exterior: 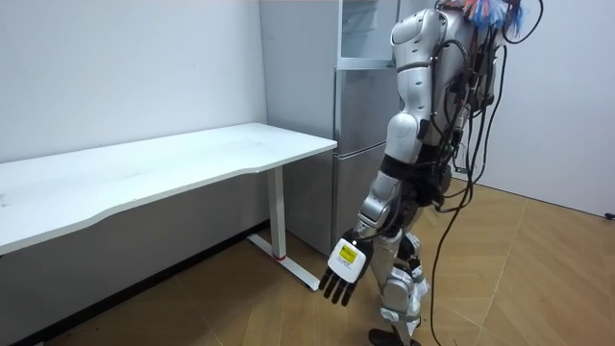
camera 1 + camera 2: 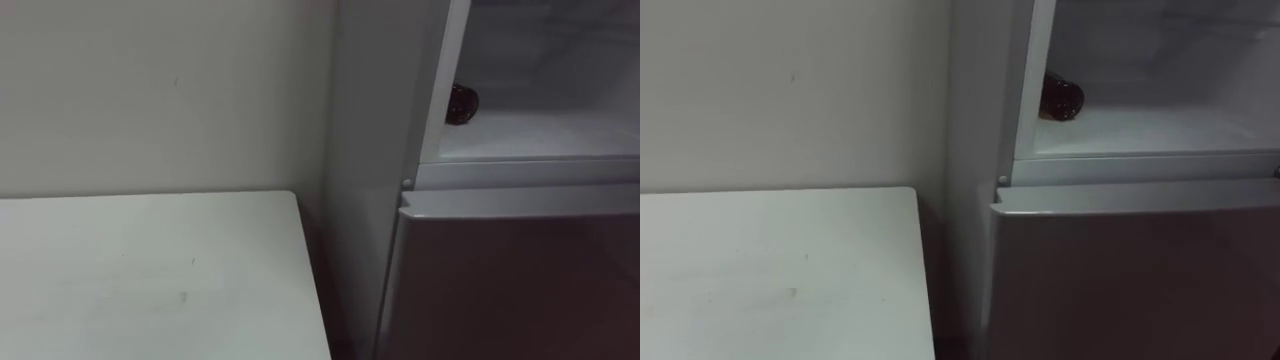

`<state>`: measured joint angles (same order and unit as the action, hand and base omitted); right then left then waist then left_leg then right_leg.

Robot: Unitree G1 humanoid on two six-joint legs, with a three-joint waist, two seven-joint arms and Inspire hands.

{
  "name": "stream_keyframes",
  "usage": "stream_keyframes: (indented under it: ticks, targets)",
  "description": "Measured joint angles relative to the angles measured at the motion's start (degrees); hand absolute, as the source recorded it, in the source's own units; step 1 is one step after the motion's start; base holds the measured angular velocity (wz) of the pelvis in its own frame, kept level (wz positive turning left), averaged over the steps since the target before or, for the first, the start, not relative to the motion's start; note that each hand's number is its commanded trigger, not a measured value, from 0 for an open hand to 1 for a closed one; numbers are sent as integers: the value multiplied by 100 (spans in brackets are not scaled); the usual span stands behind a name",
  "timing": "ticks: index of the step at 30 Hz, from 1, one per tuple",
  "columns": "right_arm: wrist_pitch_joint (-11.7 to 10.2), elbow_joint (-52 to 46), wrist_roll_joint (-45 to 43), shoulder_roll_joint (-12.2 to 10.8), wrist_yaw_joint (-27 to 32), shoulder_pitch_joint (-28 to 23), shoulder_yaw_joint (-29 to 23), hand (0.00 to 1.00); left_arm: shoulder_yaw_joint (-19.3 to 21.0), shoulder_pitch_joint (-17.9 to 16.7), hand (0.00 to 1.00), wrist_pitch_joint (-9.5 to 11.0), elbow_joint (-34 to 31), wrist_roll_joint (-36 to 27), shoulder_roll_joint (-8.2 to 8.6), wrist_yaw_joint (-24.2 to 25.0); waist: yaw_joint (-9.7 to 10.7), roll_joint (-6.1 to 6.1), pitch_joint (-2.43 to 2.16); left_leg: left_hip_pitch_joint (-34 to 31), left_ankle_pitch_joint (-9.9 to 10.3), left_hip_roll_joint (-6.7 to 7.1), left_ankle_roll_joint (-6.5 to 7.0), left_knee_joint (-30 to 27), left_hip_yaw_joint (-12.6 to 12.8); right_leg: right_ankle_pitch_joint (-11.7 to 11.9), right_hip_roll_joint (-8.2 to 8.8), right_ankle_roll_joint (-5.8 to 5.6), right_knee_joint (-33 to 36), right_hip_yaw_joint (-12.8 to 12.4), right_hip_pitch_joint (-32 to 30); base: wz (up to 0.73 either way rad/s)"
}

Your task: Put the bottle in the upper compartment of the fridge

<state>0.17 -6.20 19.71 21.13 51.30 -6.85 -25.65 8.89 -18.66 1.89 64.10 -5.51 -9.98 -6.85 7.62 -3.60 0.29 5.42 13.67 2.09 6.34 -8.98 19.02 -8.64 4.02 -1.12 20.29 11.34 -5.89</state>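
Starting at the left of the eye views, a white desk (image 2: 150, 280) lies across the lower left. Its far edge meets a pale wall (image 2: 160, 90), and its right edge runs close beside the fridge (image 2: 360, 150), with a narrow dark gap between the two. The fridge's grey side panel rises just right of the desk's far right corner.

Further right, the upper compartment (image 2: 545, 135) stands open, with white walls and a white floor. The bottle (image 2: 461, 103) is inside it. It is dark and lies on its side on the compartment floor at the far left, close to the left wall, partly hidden by the front frame. Below the compartment's front edge, the grey lower door (image 2: 520, 285) looks shut.

In the room view the robot stands upright on the wooden floor (image 1: 240, 308), facing the fridge, just past the end of the desk that lies towards the room view's right. Its left arm hangs down at its side. The left hand (image 1: 344, 274) is below the level of the desk top, well apart from the bottle. Its fingers (image 1: 336, 288) are straight and spread, pointing at the floor, and the hand is empty.
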Motion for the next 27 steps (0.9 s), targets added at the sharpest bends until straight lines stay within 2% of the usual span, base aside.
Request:
stream_keyframes:
  ticks: [6, 10, 15, 19, 27]
  targets:
    - [1, -28, -2, 0, 1, 0, 26, 0, -1, 6, 0, 123, -2, -1, -7, 7, 14, -44, 26, 7, 4, 24, -8, -21, -3, -107, 23, 5, 37, -14, -19, 0]
    - [112, -29, -454, 0, 1, -35, 104, 0, 1, 11, 0, 211, 0, 12, -7, 11, 24, -60, 36, 8, 1, 25, -11, -32, -1, -114, 24, 6, 45, -13, -22, 0]
    - [124, -106, -771, 0, -126, -104, 391, 0, 0, 34, 0, 243, 5, 10, -13, 10, 34, -92, 47, 10, 2, 24, -11, -33, 3, -114, 24, 6, 43, -9, -22, 0]
    - [124, -159, -962, 0, -429, -142, 643, 0, -2, 36, 0, 244, 11, 4, -15, 11, 3, -133, 39, 14, 3, 23, -9, -41, 3, -109, 24, 9, 43, -13, -17, 0]
    - [126, -405, -1793, -1, -1153, -303, 890, 0, 16, 33, 0, 245, 20, 7, -26, -6, -183, -113, 28, 11, 10, -9, -19, -58, 4, -92, 7, 28, 62, 2, -15, 0]
